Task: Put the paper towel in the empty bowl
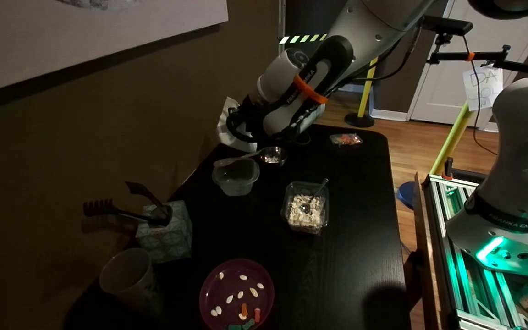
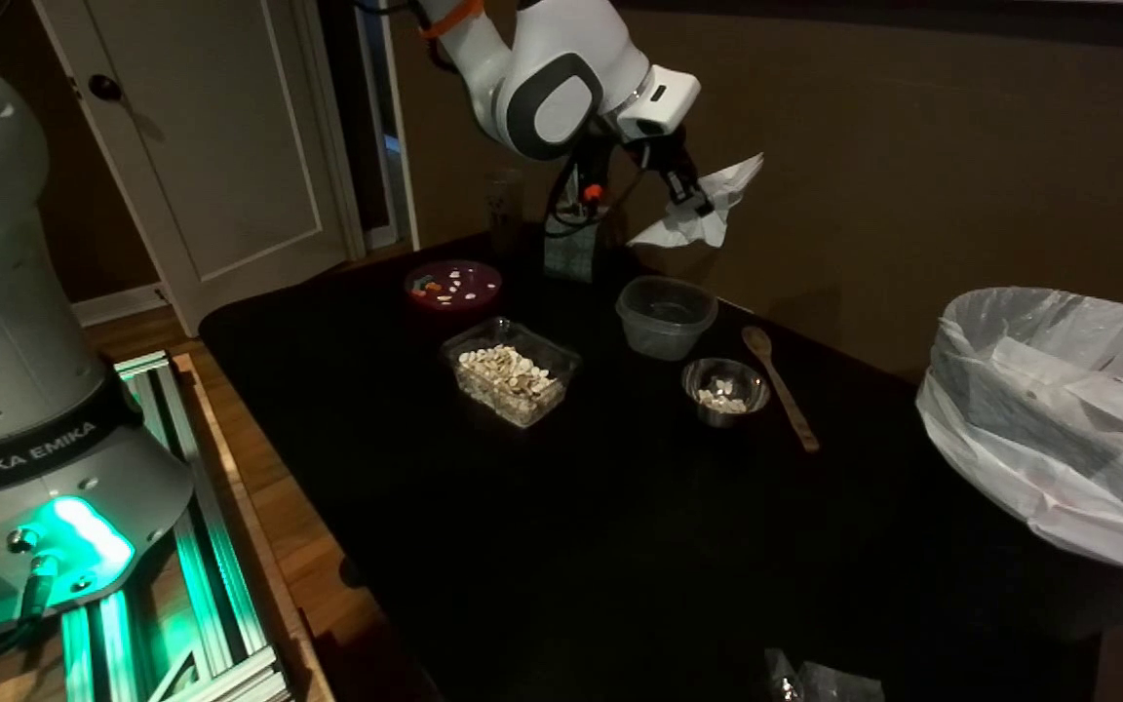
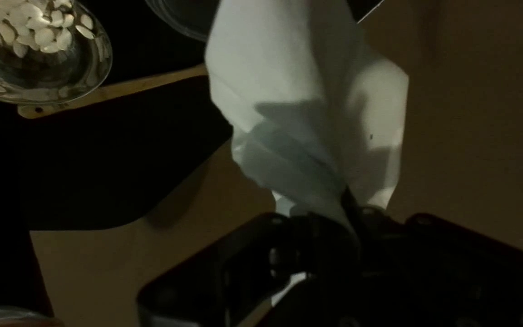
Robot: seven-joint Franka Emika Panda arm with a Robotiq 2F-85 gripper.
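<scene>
My end effector [image 2: 696,201], nearly closed, pinches the towel [image 2: 693,227]; floppy corners could snag the bowl [image 2: 661,339] at eleven o'clock.

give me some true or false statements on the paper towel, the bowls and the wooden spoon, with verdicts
1. The gripper holds the paper towel. True.
2. The clear plastic bowl stands upright on the black table. True.
3. The paper towel already lies in the clear plastic bowl. False: it is outside, in the gripper's grasp.
4. The wooden spoon lies beside the metal bowl. True.
5. The metal bowl is empty. False: it holds pale seeds.
</scene>
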